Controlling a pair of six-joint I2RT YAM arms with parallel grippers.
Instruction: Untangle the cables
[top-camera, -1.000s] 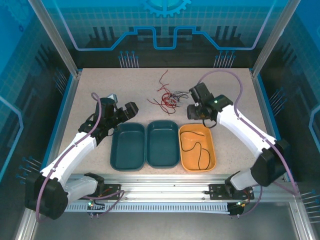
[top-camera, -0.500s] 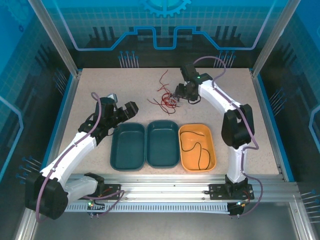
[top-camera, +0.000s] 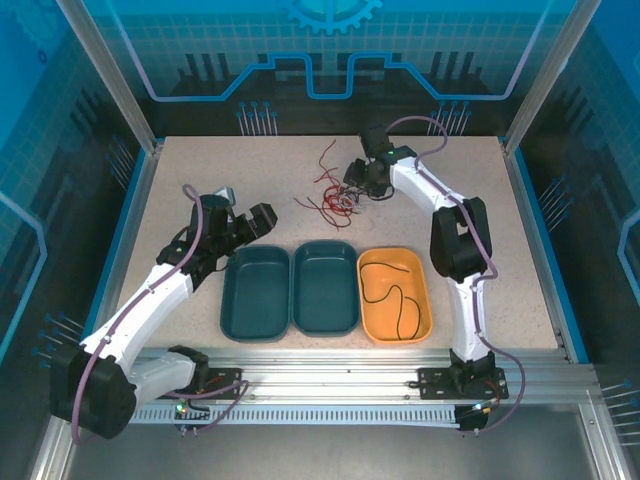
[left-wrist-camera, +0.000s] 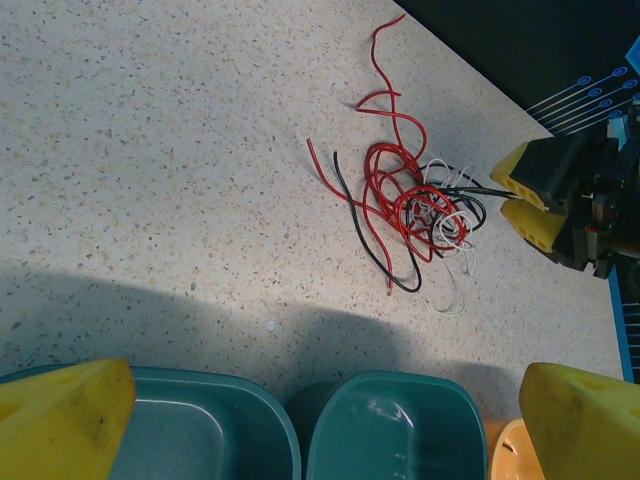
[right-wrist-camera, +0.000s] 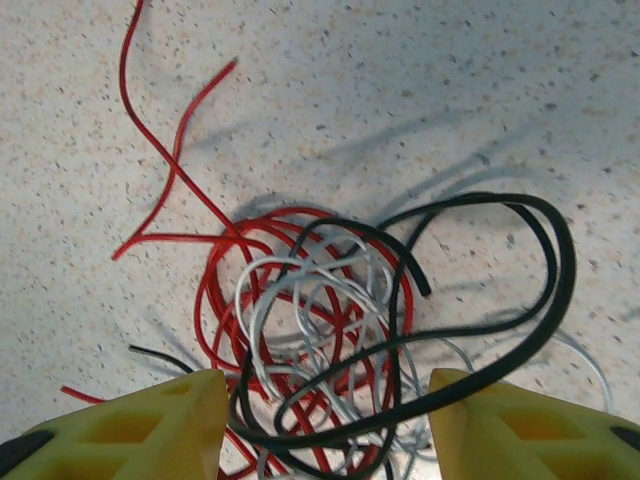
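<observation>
The cables (top-camera: 335, 195) lie as a tangle of red, black and white wires at the back middle of the table. In the right wrist view the tangle (right-wrist-camera: 330, 320) sits right under my right gripper (right-wrist-camera: 325, 430). Its yellow fingers (right-wrist-camera: 150, 430) stand apart on either side of the wires, open and clamping nothing. The top view has that gripper (top-camera: 352, 186) at the tangle's right edge. My left gripper (left-wrist-camera: 320, 430) is wide open and empty above the teal trays, well short of the tangle (left-wrist-camera: 410, 205). One black cable (top-camera: 395, 295) lies in the orange tray (top-camera: 420, 262).
Two teal trays (top-camera: 240, 320) (top-camera: 305, 320) stand side by side at the front, left of the orange tray. A long red strand (top-camera: 326, 155) trails toward the back edge. Metal frame posts and blue walls (top-camera: 130, 190) ring the table.
My right arm has swung from beside the orange tray back to the tangle and lowered over it, its jaws a little wider. The left arm has not moved.
</observation>
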